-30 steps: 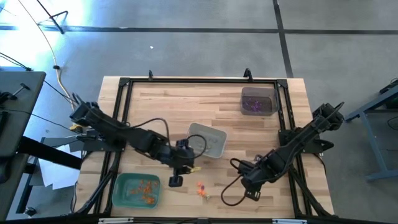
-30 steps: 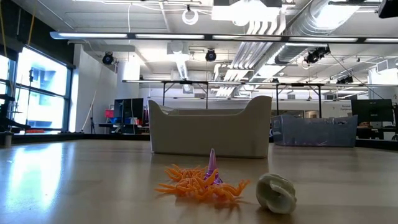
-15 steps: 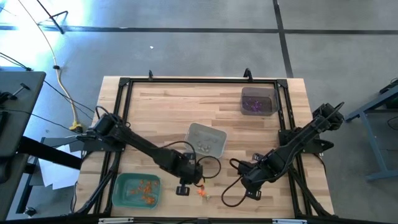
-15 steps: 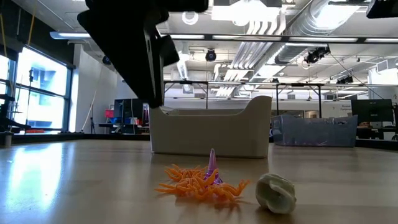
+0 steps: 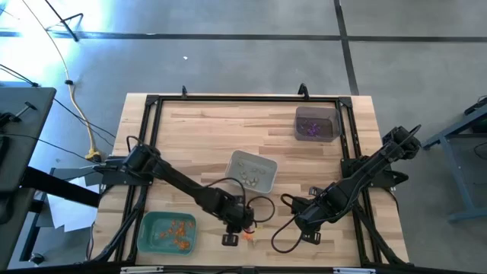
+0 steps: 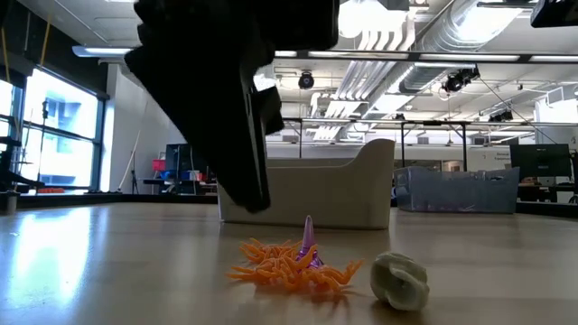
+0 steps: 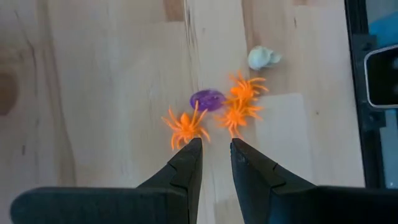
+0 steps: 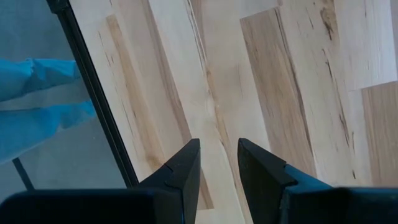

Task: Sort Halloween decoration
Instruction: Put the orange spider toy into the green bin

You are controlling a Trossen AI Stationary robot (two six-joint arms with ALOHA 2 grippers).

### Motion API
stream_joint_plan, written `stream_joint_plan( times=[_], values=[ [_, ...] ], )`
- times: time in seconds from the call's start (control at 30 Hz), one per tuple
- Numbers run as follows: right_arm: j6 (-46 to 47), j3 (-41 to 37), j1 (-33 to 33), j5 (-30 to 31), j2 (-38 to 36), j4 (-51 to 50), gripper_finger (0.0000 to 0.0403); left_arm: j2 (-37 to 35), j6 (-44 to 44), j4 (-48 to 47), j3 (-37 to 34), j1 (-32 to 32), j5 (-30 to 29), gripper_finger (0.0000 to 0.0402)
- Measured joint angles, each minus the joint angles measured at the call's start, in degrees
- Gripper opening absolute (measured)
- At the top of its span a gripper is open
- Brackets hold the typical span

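A small heap of Halloween decoration lies on the wood near the table's front edge: three orange spiders (image 7: 185,126), a purple piece (image 7: 208,99) and a pale whitish piece (image 7: 263,58). In the low view the spiders (image 6: 291,267) lie flat, the purple piece (image 6: 308,240) stands among them and the pale piece (image 6: 401,279) lies beside them. My left gripper (image 7: 216,144) hangs open just above and beside the heap, pointing steeply down, with nothing between its fingers (image 6: 256,194). My right gripper (image 8: 217,149) waits open over bare wood at the front right (image 5: 307,228).
A green tray (image 5: 148,237) with orange pieces sits at the front left. A grey tray (image 5: 262,181) with pale pieces stands mid-table, and a dark tray (image 5: 316,114) with purple pieces at the far right. A black frame (image 5: 243,100) borders the table.
My left gripper has swung from beside the green tray toward the table's right and front edge. It has come down steeply and tipped further downward, entering the low view above the heap. Its finger gap looks unchanged. The decorations have not moved.
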Motion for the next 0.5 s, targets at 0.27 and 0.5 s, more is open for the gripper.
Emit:
stream_joint_plan(
  times=[0.27, 0.5],
  values=[
    [0.36, 0.0, 0.0, 0.02, 0.0, 0.24, 0.01, 3.01, 1.07, 2.47, -0.04, 0.13, -0.44, 0.0072],
    [0.38, 0.0, 0.0, 0.02, 0.0, 0.55, 0.01, 3.04, 4.52, 2.45, -0.04, 0.79, -6.63, 0.0072]
  ],
)
